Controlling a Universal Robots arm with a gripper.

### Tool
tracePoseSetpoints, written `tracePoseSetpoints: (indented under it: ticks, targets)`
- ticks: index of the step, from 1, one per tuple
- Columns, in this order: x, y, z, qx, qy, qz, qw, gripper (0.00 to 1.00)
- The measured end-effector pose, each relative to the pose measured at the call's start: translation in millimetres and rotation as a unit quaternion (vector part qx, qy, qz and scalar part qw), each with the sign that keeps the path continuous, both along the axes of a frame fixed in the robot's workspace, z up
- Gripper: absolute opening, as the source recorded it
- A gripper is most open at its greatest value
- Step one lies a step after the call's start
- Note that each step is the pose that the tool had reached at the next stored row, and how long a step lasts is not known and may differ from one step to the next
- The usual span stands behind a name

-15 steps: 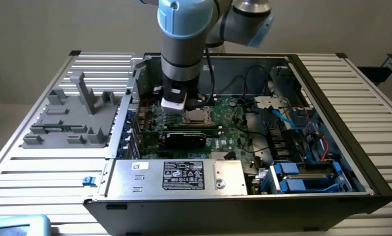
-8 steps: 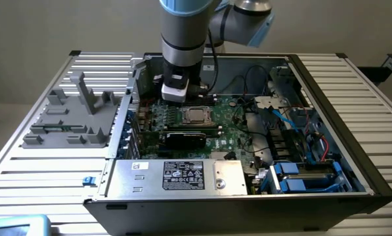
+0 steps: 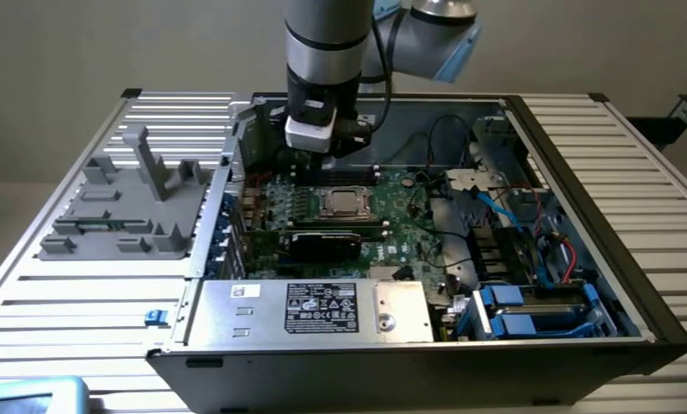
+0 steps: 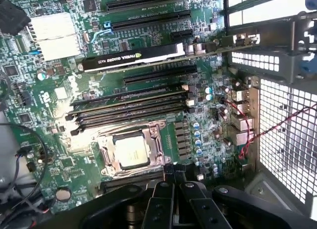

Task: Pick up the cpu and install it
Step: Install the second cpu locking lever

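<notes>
Exterior view, from its left: grey plastic parts fixture sits on the slatted aluminium table, well apart from the work. Next, the open black tower PC case lying on its side, green motherboard exposed.

CPU, the small flat square chip with shiny silver-grey lid, already lies inside the dark square socket with metal frame; wrist view shows the same, cpu seated flat within the socket frame. Looks like placement is done. Can't tell whether the retention frame is latched.

The black two-finger gripper is clenched, fingers together, nothing between them. It hangs just above the board beside the socket, on the rear-panel side. In the exterior view the gripper sits under the silver arm, above the socket and clear of it.

Judgement: the install step is at its tail end. Any further move needs clearance from the socket frame and no sideways contact with the chip.

Obstacles: black memory slots just beside the socket, black graphics card with green logo stripe beyond them, red cable near the perforated rear wall. Toward the exterior view's right: loose black cables, blue drive caddies. Silver power supply with label in front.
</notes>
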State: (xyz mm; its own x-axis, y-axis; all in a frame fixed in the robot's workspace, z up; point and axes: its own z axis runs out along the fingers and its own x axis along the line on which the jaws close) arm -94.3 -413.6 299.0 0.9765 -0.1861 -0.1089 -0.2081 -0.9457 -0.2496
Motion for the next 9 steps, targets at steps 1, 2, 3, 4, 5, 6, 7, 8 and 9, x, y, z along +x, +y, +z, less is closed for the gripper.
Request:
tracePoseSetpoints:
  ticks: [1,2,3,4,5,6,7,8,9]
  targets:
    - [0.0,0.0,0.2,-0.0002,0.0001,0.000,1.0000,0.11]
    - [0.0,0.0,0.1,-0.0004,0.0001,0.000,1.0000,0.11]
    - [0.0,0.0,0.2,-0.0004,0.0002,0.000,1.0000,0.11]
    - [0.0,0.0,0.2,-0.0005,0.0002,0.000,1.0000,0.11]
    - [0.1,0.0,0.3,-0.0006,0.0003,0.000,1.0000,0.11]
    - [0.1,0.0,0.3,-0.0006,0.0002,0.000,1.0000,0.11]
    - [0.1,0.0,0.3,-0.0006,0.0002,0.000,1.0000,0.11]
    - [0.1,0.0,0.3,-0.0006,0.0002,0.000,1.0000,0.11]
    - [0.1,0.0,0.3,-0.0006,0.0003,0.000,1.0000,0.11]
